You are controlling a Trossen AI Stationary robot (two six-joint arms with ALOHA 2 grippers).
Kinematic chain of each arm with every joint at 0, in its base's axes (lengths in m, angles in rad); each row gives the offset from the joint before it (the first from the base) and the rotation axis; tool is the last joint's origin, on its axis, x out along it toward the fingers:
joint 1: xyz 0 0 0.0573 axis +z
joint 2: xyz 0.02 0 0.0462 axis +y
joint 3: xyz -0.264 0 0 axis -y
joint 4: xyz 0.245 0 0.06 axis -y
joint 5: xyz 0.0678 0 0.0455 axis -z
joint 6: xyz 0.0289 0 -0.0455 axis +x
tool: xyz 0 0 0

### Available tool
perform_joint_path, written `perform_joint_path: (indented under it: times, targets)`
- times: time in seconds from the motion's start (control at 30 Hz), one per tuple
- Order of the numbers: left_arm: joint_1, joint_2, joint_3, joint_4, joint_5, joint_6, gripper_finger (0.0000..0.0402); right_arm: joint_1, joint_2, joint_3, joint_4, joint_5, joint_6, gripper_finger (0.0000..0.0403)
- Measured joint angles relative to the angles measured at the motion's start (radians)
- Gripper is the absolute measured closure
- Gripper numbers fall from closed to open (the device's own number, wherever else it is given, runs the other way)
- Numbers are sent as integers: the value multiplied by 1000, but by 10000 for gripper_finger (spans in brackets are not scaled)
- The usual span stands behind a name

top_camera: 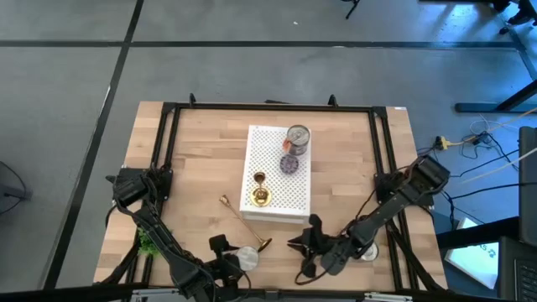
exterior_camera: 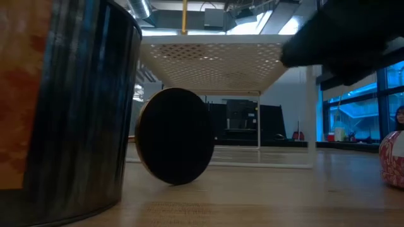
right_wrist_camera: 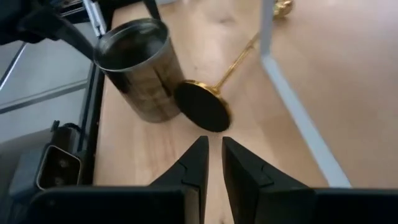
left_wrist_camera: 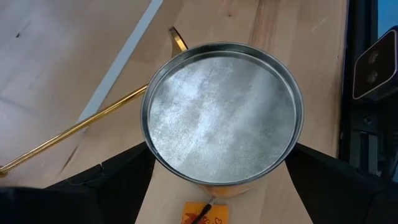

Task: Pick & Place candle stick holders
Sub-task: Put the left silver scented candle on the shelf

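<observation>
My left gripper (left_wrist_camera: pixel 217 186) has its jaws spread wide around a round silver tin (left_wrist_camera: pixel 222 112), a finger on each side, at the table's near edge. My right gripper (right_wrist_camera: pixel 211 163) has its jaws nearly shut and empty, low over the wood. Just ahead of it a long-stemmed brass candle stick holder (right_wrist_camera: pixel 214 93) lies on its side, base touching the tin. A second holder (top_camera: pixel 260 196) stands on the white perforated rack (top_camera: pixel 289 205), near another tin (top_camera: pixel 298 138) and a purple disc (top_camera: pixel 289 165).
</observation>
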Motion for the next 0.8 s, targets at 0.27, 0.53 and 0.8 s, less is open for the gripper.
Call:
perform_joint_path:
  times: [0.27, 0.53, 0.8]
  targets:
    - [2, 0, 0, 2, -4, 18, 50, -19, 78, 136, -36, -28, -98, 355]
    - [2, 0, 0, 2, -3, 17, 50, -19, 83, 154, -159, -13, -41, 355]
    - [2, 0, 0, 2, -4, 15, 50, -17, 83, 155, -272, 85, 83, 357]
